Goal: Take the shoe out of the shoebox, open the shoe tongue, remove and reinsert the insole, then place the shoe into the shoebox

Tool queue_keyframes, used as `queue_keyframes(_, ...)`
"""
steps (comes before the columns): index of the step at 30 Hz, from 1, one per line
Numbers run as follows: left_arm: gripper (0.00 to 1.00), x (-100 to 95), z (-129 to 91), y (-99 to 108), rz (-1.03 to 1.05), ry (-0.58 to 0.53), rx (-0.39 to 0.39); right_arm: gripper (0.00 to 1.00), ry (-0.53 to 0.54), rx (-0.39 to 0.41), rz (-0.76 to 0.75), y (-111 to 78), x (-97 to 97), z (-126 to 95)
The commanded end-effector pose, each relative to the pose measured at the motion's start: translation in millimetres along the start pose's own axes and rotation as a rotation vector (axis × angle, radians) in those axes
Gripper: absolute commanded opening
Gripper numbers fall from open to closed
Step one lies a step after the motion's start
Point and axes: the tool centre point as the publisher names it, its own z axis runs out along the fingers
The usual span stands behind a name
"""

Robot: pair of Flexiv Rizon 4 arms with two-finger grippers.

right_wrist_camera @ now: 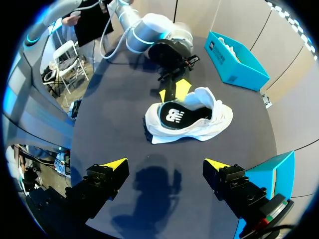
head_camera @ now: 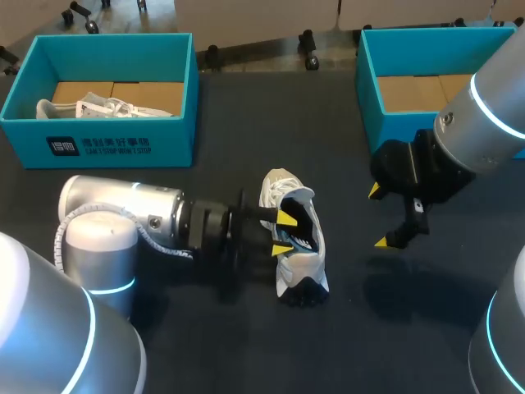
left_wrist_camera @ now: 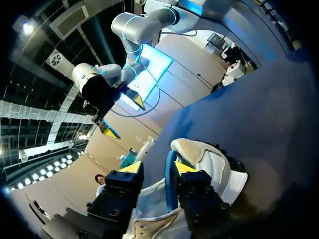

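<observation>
White shoe (head_camera: pixel 302 261) on dark table (head_camera: pixel 205 328), left gripper (head_camera: pixel 285 233) fingers spread astride its raised insole, right gripper (head_camera: pixel 379 217) fingers wide apart, empty, beside teal shoebox (head_camera: pixel 367 78).

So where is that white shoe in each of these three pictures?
Head view: the white shoe lies in the middle of the table, at the left gripper.
Left wrist view: close up, directly at that gripper, filling the foreground.
Right wrist view: ahead of the right gripper, lying on its side.
Shared landmark: the left gripper, right at the shoe in all three.
</observation>
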Motion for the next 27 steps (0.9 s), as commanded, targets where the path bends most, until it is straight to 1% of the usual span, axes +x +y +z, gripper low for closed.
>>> queue_keyframes(1,0.0,6.5,0.1,4.9,-0.011,0.019,-0.003,1.0,-0.003,0.0,0.0,-0.1,0.7,1.4)
queue_keyframes(8,0.0,13.9,-6.2,7.6,-0.014,0.037,-0.015,1.0,-0.003,0.0,0.0,-0.1,0.7,1.4)
queue_keyframes(13,0.0,20.0,-9.8,14.1,-0.021,0.056,-0.033,1.0,-0.003,0.0,0.0,-0.1,0.7,1.4)
queue_keyframes(17,0.0,17.5,-13.4,11.2,-0.019,0.058,-0.035,1.0,-0.003,0.0,0.0,-0.1,0.7,1.4)
queue_keyframes(19,0.68,13.6,-14.1,8.5,-0.009,0.053,-0.03,1.0,-0.003,0.0,0.0,-0.1,0.7,1.4)
queue_keyframes(20,1.0,11.3,-14.5,6.9,-0.004,0.049,-0.027,1.0,-0.003,0.0,0.0,-0.1,0.7,1.4)
queue_keyframes(27,1.0,-6.8,-16.0,-5.2,0.024,0.032,-0.001,1.0,-0.003,0.0,0.0,-0.1,0.7,1.4)
